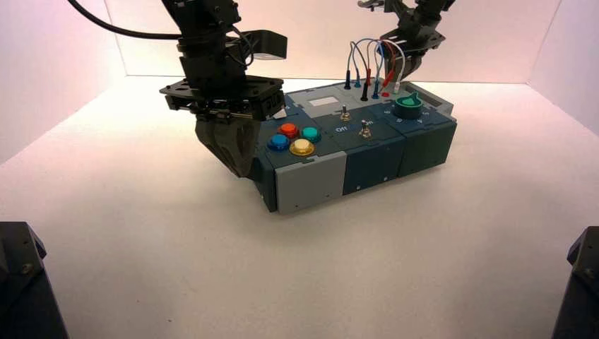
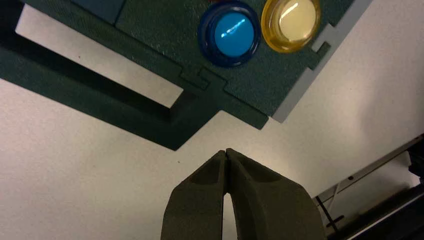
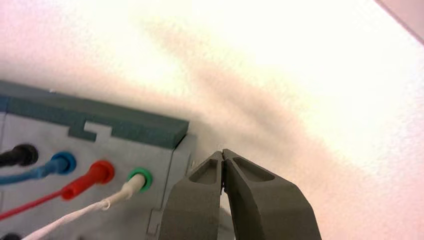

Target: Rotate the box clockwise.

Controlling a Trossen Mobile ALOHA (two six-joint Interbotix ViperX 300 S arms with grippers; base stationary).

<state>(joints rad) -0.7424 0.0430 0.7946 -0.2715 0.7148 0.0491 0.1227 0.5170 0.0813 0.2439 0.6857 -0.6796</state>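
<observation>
Box point(image 1: 367, 166) sits slantwise on the counter point(image 1: 212, 296), left jaws point(image 1: 244, 175) beside its near left corner, right jaws point(image 1: 408, 74) at its far end. Left wrist view: jaws pressed together; pushing too high could hit the blue button point(image 2: 234, 35). Right wrist view: jaws pressed together; uneven pushes might slide the box without turning it.

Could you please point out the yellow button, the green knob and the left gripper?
Yellow button point(image 2: 297, 20): left wrist view, its cap.
Green knob point(image 1: 409, 102): high view, its top.
Left gripper point(image 2: 226, 151): left wrist view, at its closed fingertips.

red button point(image 2: 212, 1) cut off by left wrist view's edge, wires point(image 3: 75, 213) cropped
</observation>
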